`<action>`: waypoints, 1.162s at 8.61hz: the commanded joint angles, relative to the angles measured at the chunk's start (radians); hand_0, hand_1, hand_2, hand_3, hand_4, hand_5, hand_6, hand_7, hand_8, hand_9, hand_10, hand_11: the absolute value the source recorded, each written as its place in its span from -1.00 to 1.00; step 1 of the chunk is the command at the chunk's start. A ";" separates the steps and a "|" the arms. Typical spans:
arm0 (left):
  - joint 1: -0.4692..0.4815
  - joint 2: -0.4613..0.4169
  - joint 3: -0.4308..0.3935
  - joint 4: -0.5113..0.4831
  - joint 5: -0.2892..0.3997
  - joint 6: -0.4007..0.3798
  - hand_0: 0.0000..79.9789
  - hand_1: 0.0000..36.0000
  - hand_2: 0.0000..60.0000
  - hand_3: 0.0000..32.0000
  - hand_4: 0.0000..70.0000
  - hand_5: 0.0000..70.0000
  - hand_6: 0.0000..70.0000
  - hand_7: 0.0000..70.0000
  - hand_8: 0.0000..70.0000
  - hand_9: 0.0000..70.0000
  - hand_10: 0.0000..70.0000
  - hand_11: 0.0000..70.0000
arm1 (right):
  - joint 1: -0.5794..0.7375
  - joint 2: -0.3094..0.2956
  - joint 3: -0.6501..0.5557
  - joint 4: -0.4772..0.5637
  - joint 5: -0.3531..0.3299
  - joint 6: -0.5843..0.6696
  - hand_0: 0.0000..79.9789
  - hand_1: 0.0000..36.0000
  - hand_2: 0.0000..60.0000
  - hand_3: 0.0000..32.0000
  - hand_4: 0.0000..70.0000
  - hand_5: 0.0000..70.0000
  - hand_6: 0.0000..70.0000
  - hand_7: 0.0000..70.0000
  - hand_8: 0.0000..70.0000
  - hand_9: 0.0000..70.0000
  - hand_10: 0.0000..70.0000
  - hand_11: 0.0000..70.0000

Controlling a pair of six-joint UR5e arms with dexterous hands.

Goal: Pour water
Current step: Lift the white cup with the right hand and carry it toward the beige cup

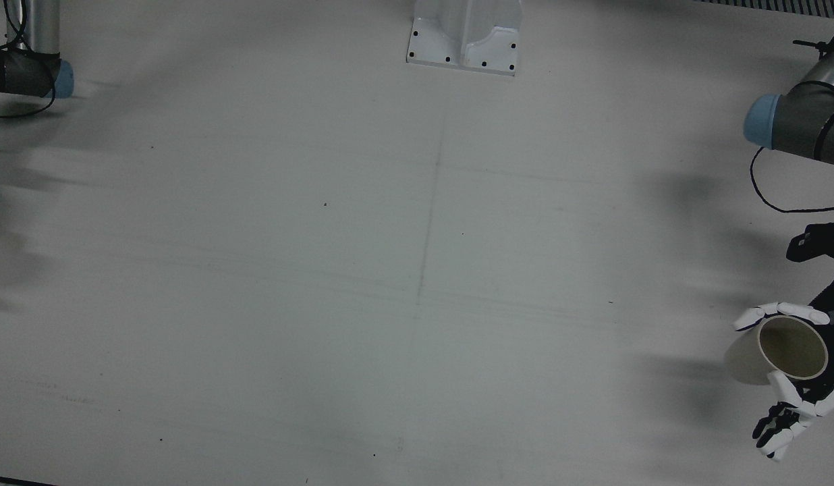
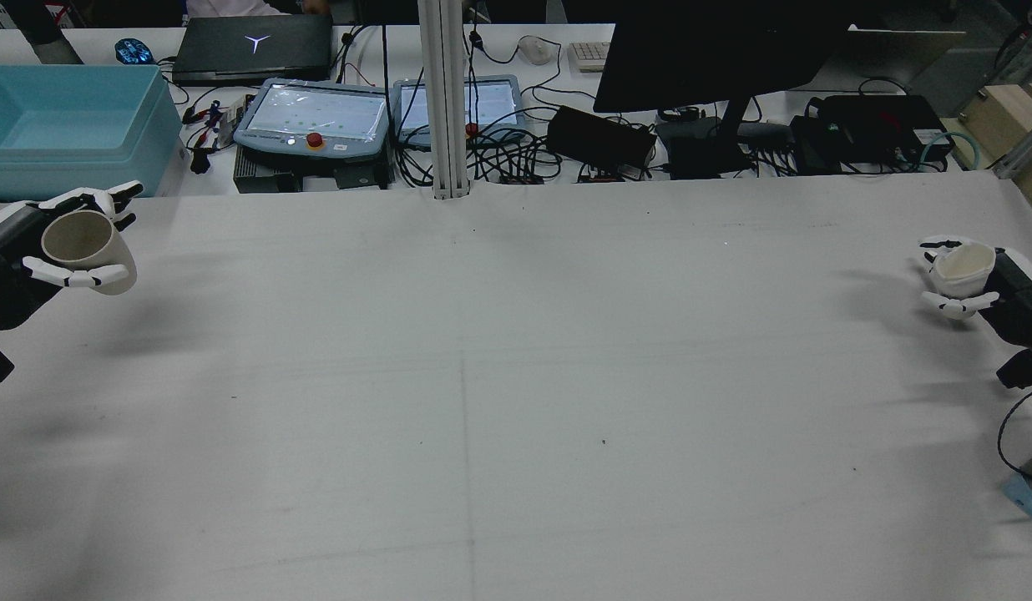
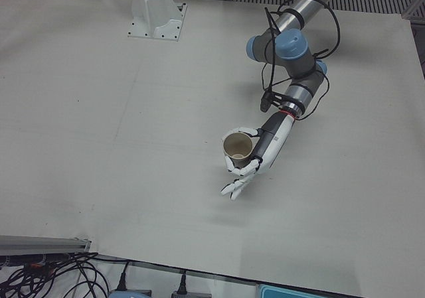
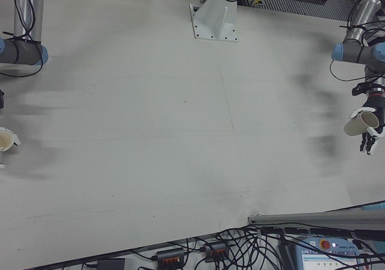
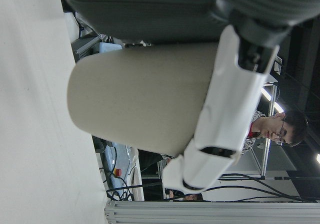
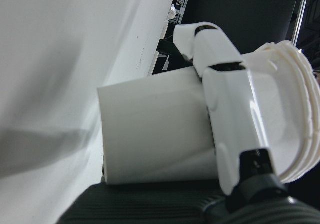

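The two cups are far apart, and that is the big thing here. In the rear view the left hand (image 2: 61, 250) sits at the far left edge of the frame with its fingers wrapped around a tan cup (image 2: 86, 242). The right hand (image 2: 963, 284) sits at the far right edge, fingers closed around a white cup (image 2: 965, 269). All the wide bare table (image 2: 516, 376) lies between them.

The tan cup is held up off the table. It is about upright, with its mouth up, and only looks slanted because the camera looks down from above (the front view looks right into it, and I cannot see any water inside). The white cup looks about upright too, mouth up, though it is small in the frame.

I think pouring has not started. Each hand is the same sort of distance from the middle, so both would likely need to come toward the center of the frame until one cup's lip is over the other cup's mouth.
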 commanded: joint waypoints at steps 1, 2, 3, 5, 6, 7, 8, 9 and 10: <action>0.002 -0.012 -0.002 0.000 0.000 -0.001 1.00 1.00 1.00 -1.00 -0.01 1.00 -0.52 -0.69 -0.69 -0.90 -0.85 -0.65 | 0.030 -0.011 0.045 -0.018 -0.002 0.008 1.00 1.00 0.15 -1.00 0.01 -0.29 0.99 1.00 0.64 1.00 -0.59 -0.31; 0.004 -0.012 -0.003 0.000 -0.002 -0.001 1.00 1.00 1.00 -1.00 -0.01 1.00 -0.51 -0.69 -0.69 -0.90 -0.85 -0.65 | 0.052 -0.026 0.130 -0.094 -0.005 0.010 1.00 1.00 0.24 -1.00 0.04 -0.25 1.00 1.00 0.69 1.00 -0.46 -0.12; 0.007 -0.021 -0.008 0.003 -0.003 0.000 1.00 1.00 1.00 -1.00 -0.01 1.00 -0.52 -0.69 -0.69 -0.90 -0.85 -0.65 | 0.066 -0.061 0.247 -0.188 -0.010 0.008 1.00 1.00 0.38 -1.00 0.08 -0.22 1.00 1.00 0.73 1.00 -0.40 -0.03; 0.033 -0.056 -0.016 0.026 -0.002 0.002 1.00 1.00 1.00 -1.00 -0.01 1.00 -0.52 -0.69 -0.70 -0.90 -0.85 -0.65 | 0.081 -0.075 0.405 -0.338 -0.020 0.008 1.00 1.00 0.46 -1.00 0.19 -0.19 1.00 1.00 0.83 1.00 -0.32 0.09; 0.064 -0.076 -0.016 0.036 -0.002 0.002 1.00 1.00 1.00 -1.00 -0.01 1.00 -0.52 -0.69 -0.70 -0.90 -0.85 -0.65 | 0.077 -0.096 0.463 -0.379 -0.020 0.007 1.00 1.00 0.48 -1.00 0.22 -0.19 1.00 1.00 0.81 1.00 -0.36 0.03; 0.090 -0.078 -0.016 0.041 -0.003 0.007 1.00 1.00 1.00 -1.00 0.01 1.00 -0.51 -0.69 -0.69 -0.90 -0.85 -0.65 | 0.075 -0.106 0.507 -0.415 -0.020 0.005 1.00 1.00 0.43 -1.00 0.19 -0.19 1.00 1.00 0.80 1.00 -0.37 0.01; 0.116 -0.087 -0.013 0.052 -0.005 0.010 1.00 1.00 1.00 -1.00 0.01 1.00 -0.51 -0.68 -0.69 -0.90 -0.85 -0.65 | 0.069 -0.106 0.568 -0.467 -0.020 0.002 1.00 1.00 0.48 -1.00 0.21 -0.19 1.00 1.00 0.78 1.00 -0.41 -0.04; 0.119 -0.096 -0.008 0.062 -0.005 0.013 1.00 1.00 1.00 -1.00 0.01 1.00 -0.51 -0.68 -0.69 -0.90 -0.85 -0.65 | 0.066 -0.104 0.631 -0.527 -0.020 -0.004 1.00 1.00 0.55 -1.00 0.20 -0.17 1.00 1.00 0.79 1.00 -0.40 -0.03; 0.124 -0.111 -0.002 0.072 -0.004 0.014 1.00 1.00 1.00 -1.00 0.01 1.00 -0.50 -0.68 -0.69 -0.90 -0.84 -0.64 | 0.055 -0.103 0.690 -0.585 -0.020 -0.025 1.00 1.00 0.63 -1.00 0.19 -0.17 1.00 1.00 0.80 1.00 -0.40 -0.02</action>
